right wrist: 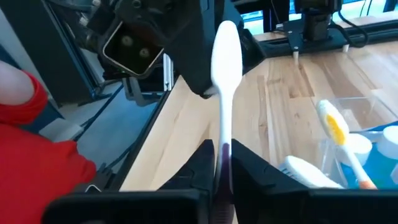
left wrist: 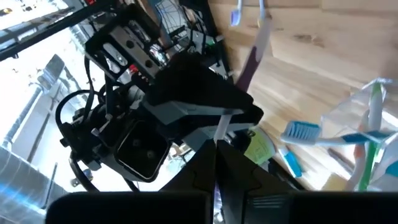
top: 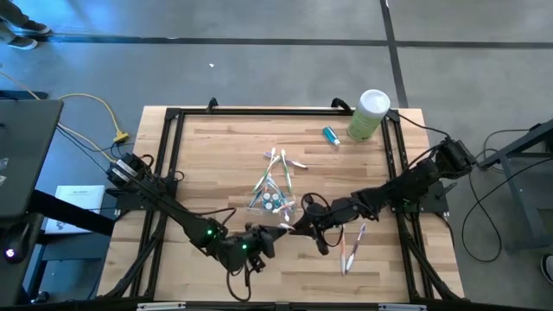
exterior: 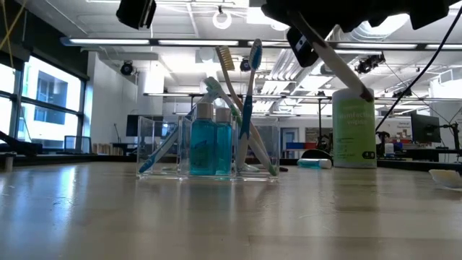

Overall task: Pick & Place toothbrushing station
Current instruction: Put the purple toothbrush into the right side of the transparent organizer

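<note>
Clear cup at table centre, holding upright toothbrushes and blue tubes. A white toothbrush is pinched in the right gripper, fingers closed on its handle, its long axis running away from the fingers towards the left arm. In the high view the cup lies at about 10 o'clock from this gripper, close by. The left gripper sits at the cup's 6 o'clock; its fingers are closed. Two more brushes lie at 4 o'clock; green canister at 1 o'clock.
</note>
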Controlling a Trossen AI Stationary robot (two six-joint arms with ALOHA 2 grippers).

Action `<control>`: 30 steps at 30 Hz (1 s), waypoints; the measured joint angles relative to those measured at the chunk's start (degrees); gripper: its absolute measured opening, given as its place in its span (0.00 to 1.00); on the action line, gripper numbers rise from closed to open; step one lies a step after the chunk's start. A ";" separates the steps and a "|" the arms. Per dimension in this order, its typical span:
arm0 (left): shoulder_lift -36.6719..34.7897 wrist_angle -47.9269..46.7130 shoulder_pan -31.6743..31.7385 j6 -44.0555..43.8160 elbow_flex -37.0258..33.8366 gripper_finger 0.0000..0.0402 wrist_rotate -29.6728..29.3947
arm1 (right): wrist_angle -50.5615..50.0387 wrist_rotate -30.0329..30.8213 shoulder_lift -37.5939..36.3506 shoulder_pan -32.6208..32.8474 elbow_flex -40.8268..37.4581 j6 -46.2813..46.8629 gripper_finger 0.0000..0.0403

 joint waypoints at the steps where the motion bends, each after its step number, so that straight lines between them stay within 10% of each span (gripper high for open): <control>1: 0.00 0.00 -0.21 -0.52 0.00 0.01 0.63 | -0.11 -0.02 0.00 0.04 0.00 -0.31 0.05; 16: 0.02 1.77 -3.85 -9.33 -0.09 0.01 3.09 | -0.07 -0.13 -0.04 0.08 0.00 -1.17 0.06; 25: 0.01 5.97 -5.77 -58.78 -0.09 0.01 -3.81 | 3.35 11.74 -0.04 1.74 0.00 -15.04 0.05; 30: 0.00 4.65 -5.95 -62.53 -0.09 0.01 -17.84 | 8.69 26.31 -0.04 3.50 0.00 -23.10 0.05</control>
